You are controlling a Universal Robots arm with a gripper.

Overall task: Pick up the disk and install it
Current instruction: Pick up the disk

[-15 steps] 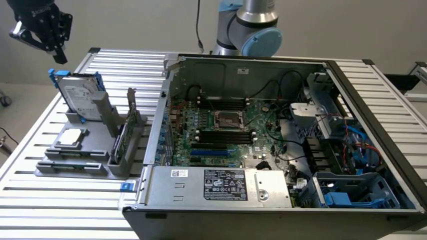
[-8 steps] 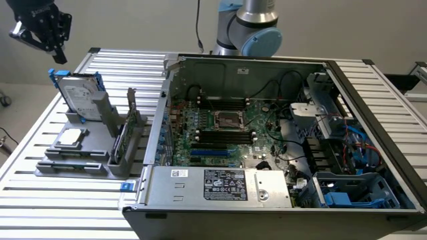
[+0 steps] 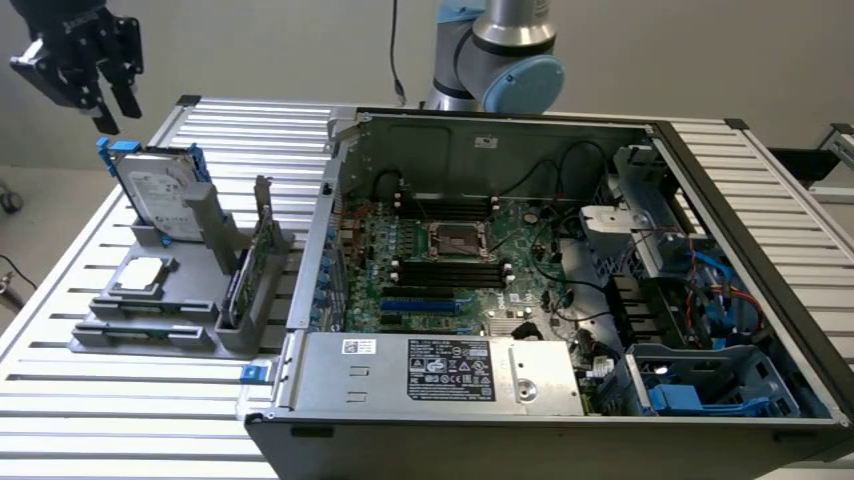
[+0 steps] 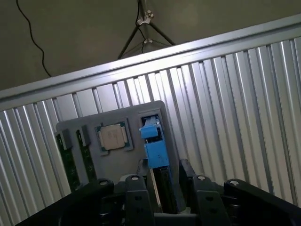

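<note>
The disk (image 3: pixel 163 195) stands upright in a slot of the grey holder (image 3: pixel 147 325) at the exterior view's left; it is silver-grey with a white label and a blue carrier frame. My gripper (image 3: pixel 118 112) hangs in the air above and slightly to the left of it, open and holding nothing. In the wrist view the disk (image 4: pixel 154 146) appears edge-on from above, its blue frame lying in line with the gap of my gripper (image 4: pixel 167 184). The black fingers (image 4: pixel 135 195) are spread on either side and are well clear of it.
A square silver chip (image 3: pixel 143 275) lies flat on the holder, and green circuit cards (image 3: pixel 254 265) stand in slots beside the disk. The open computer case (image 3: pixel 534 260) takes up the middle and right, with a blue-tabbed bay (image 3: pixel 694 385) in its near right corner. All sit on a slatted metal table (image 3: pixel 80 400).
</note>
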